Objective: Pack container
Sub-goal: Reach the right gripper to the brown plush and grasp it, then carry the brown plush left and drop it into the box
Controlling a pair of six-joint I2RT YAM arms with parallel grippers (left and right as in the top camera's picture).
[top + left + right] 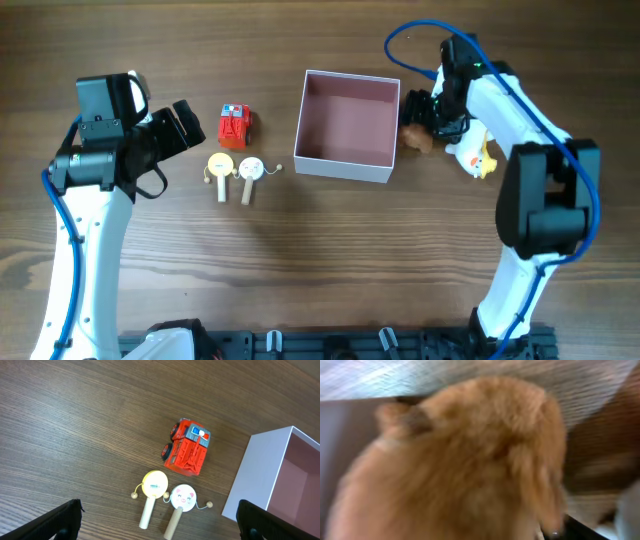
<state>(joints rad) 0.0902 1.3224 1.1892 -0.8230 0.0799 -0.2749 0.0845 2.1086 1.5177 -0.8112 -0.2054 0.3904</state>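
The container (344, 167), a white square box with a pale pink inside, stands at the table's middle with nothing in it; its corner also shows in the left wrist view (256, 471). My right gripper (421, 112) is open, its jaws around a brown plush toy (418, 140) just outside the container's right wall. The plush (470, 460) fills the blurred right wrist view. My left gripper (186, 122) is open and empty, hovering left of a red toy truck (235, 126) (187, 447).
Two wooden-handled rattle drums lie below the truck: a yellow one (219, 168) (154, 485) and a white pig-face one (250, 172) (182, 499). A yellow and white duck toy (476, 157) lies right of the plush, under my right arm.
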